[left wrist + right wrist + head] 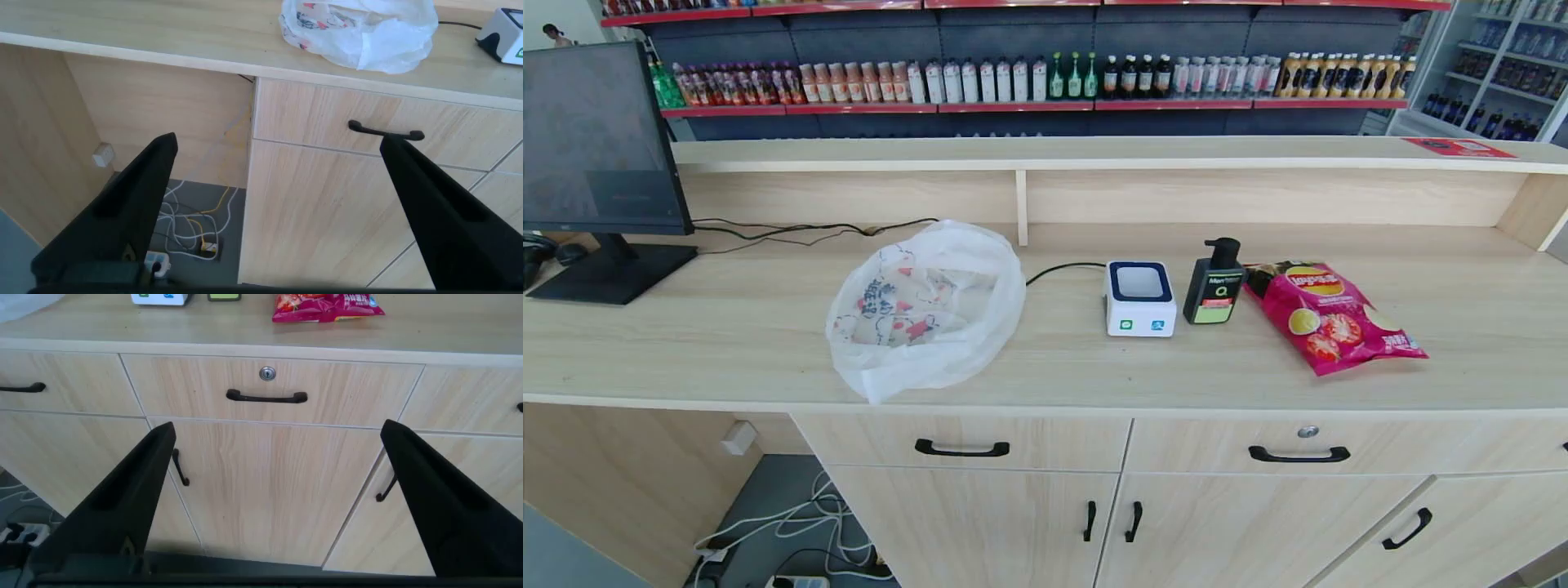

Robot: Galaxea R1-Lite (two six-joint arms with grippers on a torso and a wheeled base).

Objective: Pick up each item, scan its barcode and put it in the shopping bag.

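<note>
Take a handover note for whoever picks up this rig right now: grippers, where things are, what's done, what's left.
Left gripper: open, empty, low before the cabinet.
Right gripper: same.
On the counter: bag at left, scanner in the middle, bottle just right of it, chips farther right.
Done: nothing; both items lie unbagged.
Left: pick up, scan and bag the bottle and the chips.

Nothing legible. Yellow oval logo and tiny white print on the pink chips bag (1331,317), too small to read. Pale label on the dark pump bottle (1215,286), likewise. Green and blue icons on the scanner (1140,299) front. Crumpled blue and red printing on the shopping bag (927,309). Blurred red placard (1459,148) atop the desk (727,343) ledge.
</note>
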